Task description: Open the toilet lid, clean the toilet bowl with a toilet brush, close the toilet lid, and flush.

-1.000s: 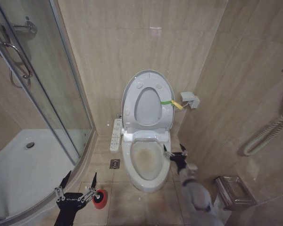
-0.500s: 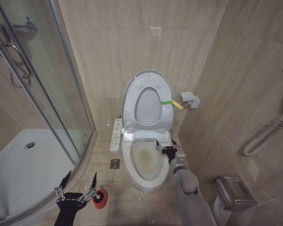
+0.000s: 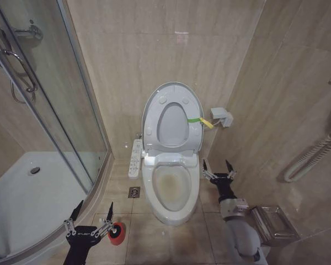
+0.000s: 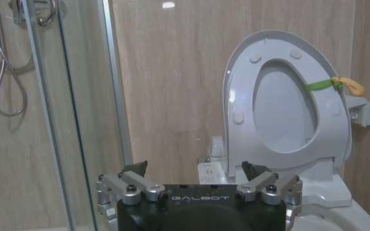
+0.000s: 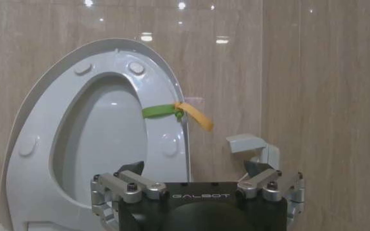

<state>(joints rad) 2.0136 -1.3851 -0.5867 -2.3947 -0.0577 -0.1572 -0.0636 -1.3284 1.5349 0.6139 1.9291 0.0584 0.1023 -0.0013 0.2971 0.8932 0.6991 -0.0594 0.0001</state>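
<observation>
White and glossy, the toilet lid (image 3: pixel 172 120) stands raised with the seat against the far wall, so opening looks done and brushing is the step in hand. Right gripper (image 3: pixel 219 168), fingers spread and empty, hovers just right of the stained toilet bowl (image 3: pixel 172 190). Left gripper (image 3: pixel 90 215), also released, sits near the toilet brush (image 3: pixel 115 232) on the tiled floor (image 3: pixel 154 243); next it must grasp the handle. Glass shower enclosure (image 3: pixel 49 110) at left.

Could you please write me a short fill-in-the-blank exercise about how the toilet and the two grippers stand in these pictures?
1. The toilet lid stands ____ against the wall.
2. The right gripper, fingers open, hangs beside the toilet bowl on the robot's ____ side.
3. The left gripper is open near the ____ holder of the toilet brush.

Missing words: raised; right; red
</observation>
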